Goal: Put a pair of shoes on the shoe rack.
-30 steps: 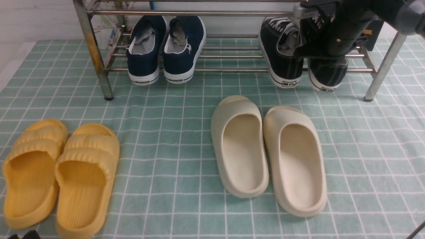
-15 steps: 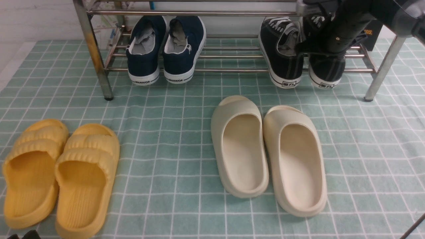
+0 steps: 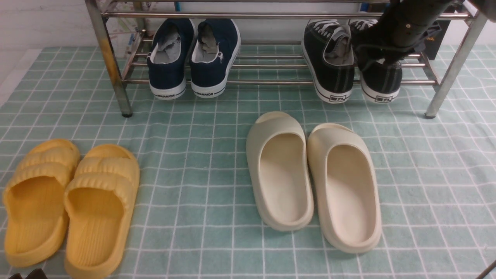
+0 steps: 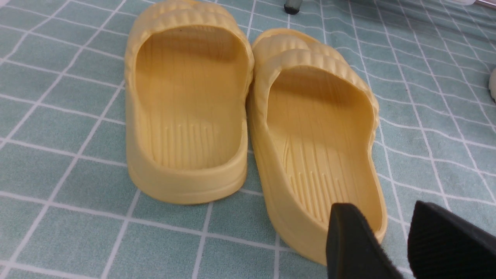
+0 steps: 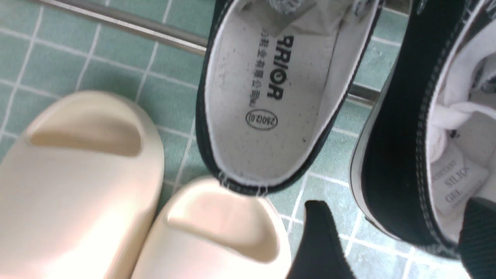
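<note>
Second sneaker (image 3: 379, 79) has been pushed further onto the rack (image 3: 271, 81), now level with its mate (image 3: 329, 62). Right gripper (image 5: 391, 240) is seen spread astride its heel wall, so release looks done; placement judged nearly complete.

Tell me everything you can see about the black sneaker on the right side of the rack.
The right black sneaker is dark canvas with white stitching, a white sole and a small label on the heel. It rests on the lower bars of the shoe rack, heel toward the camera and overhanging the front bar, beside its twin. The right gripper straddles its heel wall, one finger inside. A silica gel packet lies within.
</note>
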Motion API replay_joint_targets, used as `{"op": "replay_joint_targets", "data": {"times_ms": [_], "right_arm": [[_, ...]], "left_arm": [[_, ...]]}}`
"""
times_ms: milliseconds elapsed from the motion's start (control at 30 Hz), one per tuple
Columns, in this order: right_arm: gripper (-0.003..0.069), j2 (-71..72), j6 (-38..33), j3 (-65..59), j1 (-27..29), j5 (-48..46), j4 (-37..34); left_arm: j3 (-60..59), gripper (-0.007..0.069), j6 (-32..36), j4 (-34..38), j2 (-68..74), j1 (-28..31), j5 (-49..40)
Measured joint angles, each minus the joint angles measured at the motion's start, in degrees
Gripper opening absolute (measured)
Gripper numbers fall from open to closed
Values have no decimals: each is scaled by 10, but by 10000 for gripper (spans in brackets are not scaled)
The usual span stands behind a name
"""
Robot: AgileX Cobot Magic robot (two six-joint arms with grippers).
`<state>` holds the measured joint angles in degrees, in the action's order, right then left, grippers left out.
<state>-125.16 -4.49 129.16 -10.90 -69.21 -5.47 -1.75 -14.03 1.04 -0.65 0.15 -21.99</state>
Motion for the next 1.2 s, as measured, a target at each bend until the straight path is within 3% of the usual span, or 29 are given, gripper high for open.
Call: {"op": "replay_joint_targets", "data": {"times_ms": [167, 533, 700, 867, 1200], "right_arm": [[426, 17, -14, -19, 0, -19, 0], [148, 229, -20, -245, 0, -17, -8], [70, 413, -20, -410, 0, 93, -31], [44, 595, -20, -564, 0, 206, -71], [43, 833, -20, -746, 0, 311, -92]], "left_arm": [[0, 239, 0, 0, 0, 0, 0], [0, 239, 0, 0, 0, 0, 0], [0, 239, 0, 0, 0, 0, 0], [0, 239, 0, 0, 0, 0, 0], [0, 239, 0, 0, 0, 0, 0]]}}
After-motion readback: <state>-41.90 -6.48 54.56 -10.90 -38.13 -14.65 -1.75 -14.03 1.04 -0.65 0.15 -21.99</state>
